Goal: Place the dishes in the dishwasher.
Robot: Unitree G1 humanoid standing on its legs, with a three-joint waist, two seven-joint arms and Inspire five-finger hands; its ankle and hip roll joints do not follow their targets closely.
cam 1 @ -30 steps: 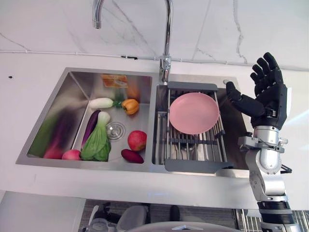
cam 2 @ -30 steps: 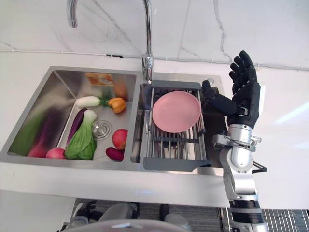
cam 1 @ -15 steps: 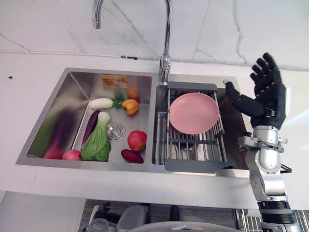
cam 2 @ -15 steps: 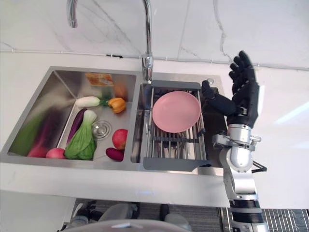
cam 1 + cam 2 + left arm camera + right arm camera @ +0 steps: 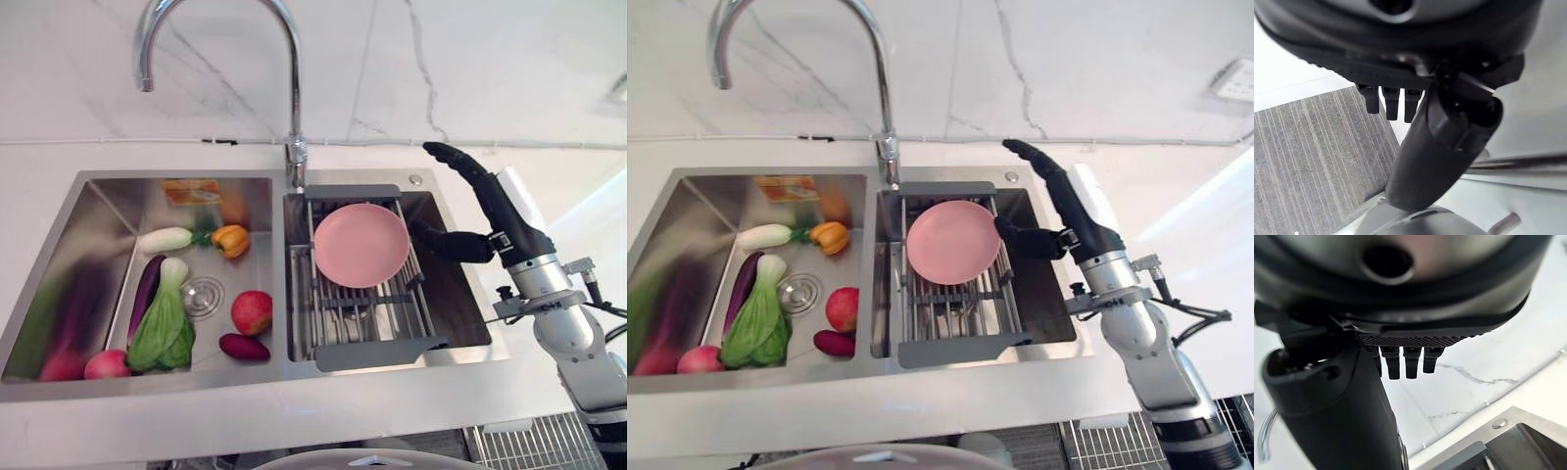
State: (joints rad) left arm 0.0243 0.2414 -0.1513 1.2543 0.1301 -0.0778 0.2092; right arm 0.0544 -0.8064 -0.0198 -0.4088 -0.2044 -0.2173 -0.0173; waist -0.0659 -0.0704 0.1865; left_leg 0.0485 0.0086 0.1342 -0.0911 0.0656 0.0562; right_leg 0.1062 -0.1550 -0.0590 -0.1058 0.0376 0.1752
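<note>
A pink plate [image 5: 361,244] leans on the grey dish rack [image 5: 377,350] set across the sink's right basin. My right hand [image 5: 502,213] hovers just right of the plate, open, with its fingers stretched toward the basin's back right corner. Its thumb [image 5: 449,243] points at the plate's right rim, a small gap away. In the right wrist view the right hand's straight fingers [image 5: 1406,361] show above the sink's corner. My left hand [image 5: 1435,147] hangs low over a grey striped floor, fingers straight and holding nothing.
The left basin holds a red apple [image 5: 252,311], a bok choy [image 5: 162,325], a yellow pepper [image 5: 231,239], an aubergine and a white radish. A tall curved tap [image 5: 294,155] rises behind the divider. A wire rack [image 5: 519,446] shows below the counter at lower right.
The camera has shifted, so the whole scene sits differently. My right hand has tipped from upright to leaning over the basin's right side, its thumb now close to the plate's rim.
</note>
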